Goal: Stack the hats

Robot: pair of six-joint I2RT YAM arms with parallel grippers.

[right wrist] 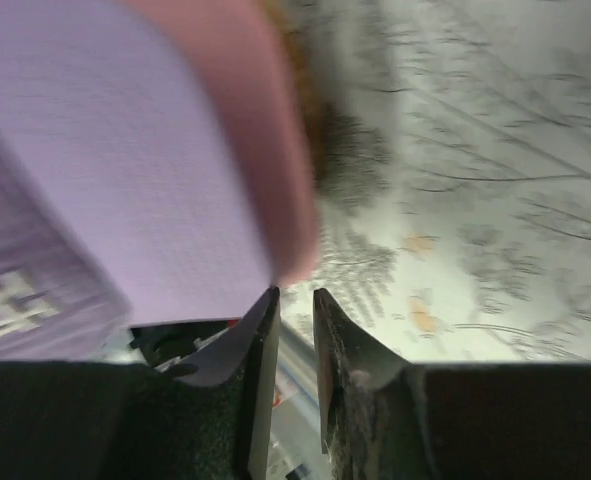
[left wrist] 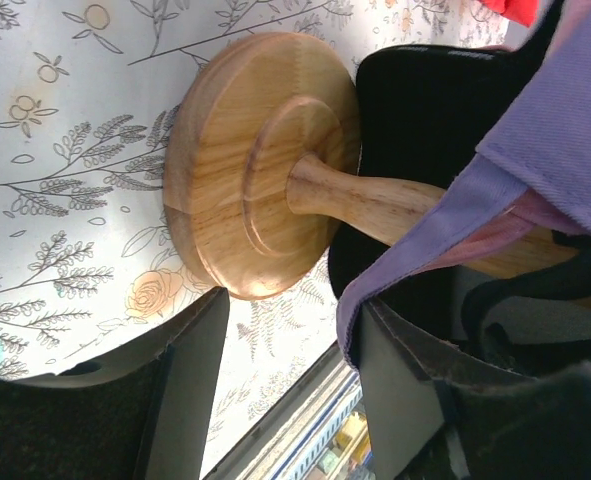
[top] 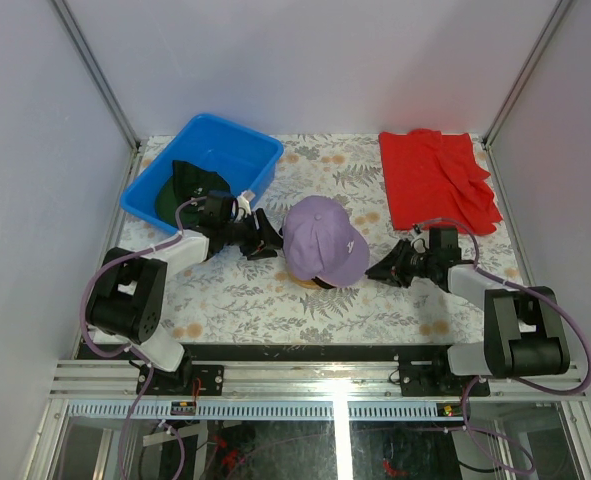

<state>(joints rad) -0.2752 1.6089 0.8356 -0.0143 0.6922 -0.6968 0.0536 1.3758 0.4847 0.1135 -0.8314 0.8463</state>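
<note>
A lavender purple hat [top: 321, 238] tops a pile of hats on the round wooden stand [left wrist: 260, 165] at mid-table. Under it the left wrist view shows a black hat [left wrist: 425, 110], and the right wrist view a pink brim [right wrist: 270, 130]. A dark green-black hat [top: 187, 186] lies in the blue bin [top: 260, 150]. My left gripper [top: 268, 243] [left wrist: 295, 300] is open beside the pile's left edge, its right finger against the purple rim and nothing between the jaws. My right gripper [top: 377, 268] [right wrist: 296, 292] sits just right of the brims, jaws slightly apart and empty.
A red cloth [top: 435, 178] lies at the back right of the floral tablecloth [top: 245, 290]. The blue bin stands at the back left, close behind my left arm. Grey walls enclose the table on three sides.
</note>
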